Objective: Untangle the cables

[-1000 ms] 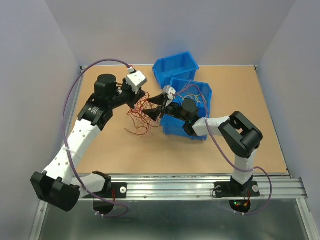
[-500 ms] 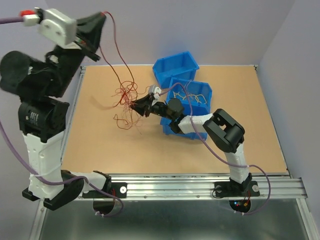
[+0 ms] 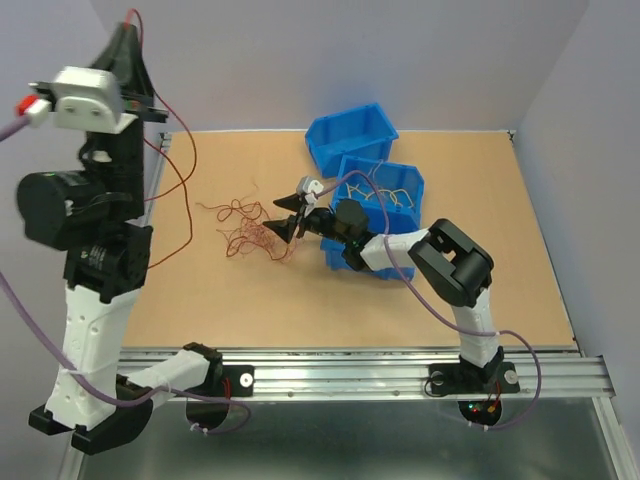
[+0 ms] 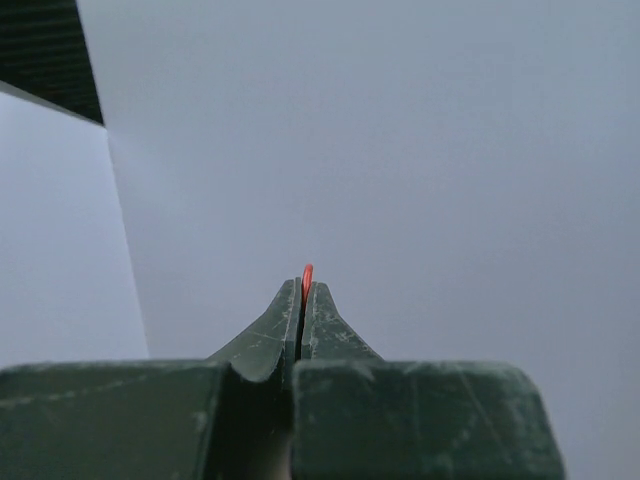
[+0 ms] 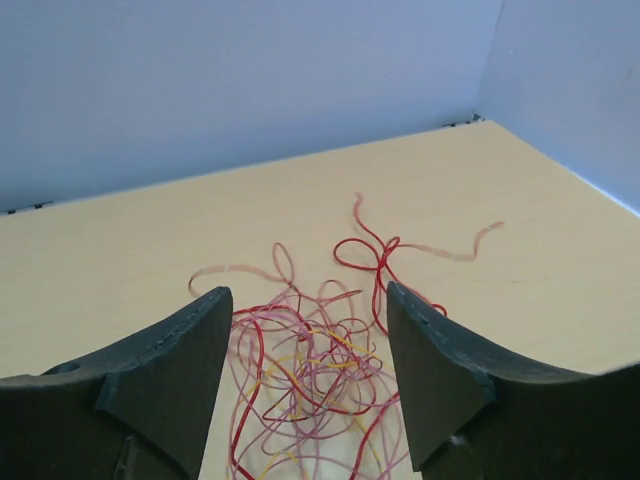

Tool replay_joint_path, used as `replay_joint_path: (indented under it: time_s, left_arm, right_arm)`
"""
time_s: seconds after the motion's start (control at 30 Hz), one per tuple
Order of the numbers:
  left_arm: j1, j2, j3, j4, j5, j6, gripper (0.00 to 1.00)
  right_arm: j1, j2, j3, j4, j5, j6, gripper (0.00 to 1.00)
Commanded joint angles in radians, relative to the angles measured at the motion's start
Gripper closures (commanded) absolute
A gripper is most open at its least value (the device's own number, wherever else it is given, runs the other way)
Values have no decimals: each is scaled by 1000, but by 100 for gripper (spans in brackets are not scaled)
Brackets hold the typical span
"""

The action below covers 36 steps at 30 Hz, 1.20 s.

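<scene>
LEFT ARM: stands upright at the 9 o'clock edge of the desk [image 3: 450,300]. The left fingers [image 3: 129,32] point upward and are pressed together on one red cable [image 4: 307,272]; a short red end shows above the tips in the left wrist view. From there the red cable hangs in a long slack loop beside the arm, toward the desk. Whether it joins the other cables cannot be told.

RIGHT ARM: reaches low across the desk toward 9 o'clock. The right fingers [image 3: 283,218] are spread wide with nothing between them.

CABLES: the tangle of cables [image 3: 250,235] lies flat on the desk just at 9 o'clock of the right fingers, apart from them. In the right wrist view it is a loose knot of red, pink and yellow loops, with single strands trailing toward 12 and 1 o'clock.

BINS: two blue bins stand at 1 o'clock of the desk centre. The near bin [image 3: 345,255] holds pale loose cables [image 3: 385,195]; the far bin [image 3: 350,135] touches it at 11 o'clock
</scene>
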Motion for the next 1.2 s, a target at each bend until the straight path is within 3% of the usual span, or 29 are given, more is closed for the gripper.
replay_joint_path:
  time_s: [0.0,0.07,0.17,0.27,0.43,0.7,0.77,0.9,1.1,1.17]
  left_arm:
    - [-2,-27,-216,50,40,-2,100]
    - [-2,-51,-294,51,101,-19,100]
    - [-2,-109,-476,56,212,-53,100]
    - [-2,-128,-550,34,264,-71,100]
    - [-18,-172,-737,60,272,-102,100]
    - [-25,-185,-839,19,468,-136,100]
    - [-25,-192,-856,19,488,-127,100]
    - [-26,-201,-871,13,505,-114,100]
    - [-25,-211,-868,-2,537,-117,100]
    - [-26,-214,-865,-10,545,-119,100]
  right_arm:
    - [5,-122,-56,37,-5,-49,27]
    - [4,-160,-87,35,-25,-55,20]
    - [5,-207,-125,35,-109,-63,1]
    - [5,-247,-156,37,-131,-68,0]
    - [5,-349,-234,38,93,-89,0]
    - [4,-289,-213,37,232,-184,0]
    - [4,-280,-206,32,202,-183,0]
    - [5,-272,-138,-121,-9,-187,0]
    - [5,-261,-98,-193,-269,-183,0]
    - [5,-257,-73,-232,-298,-178,0]
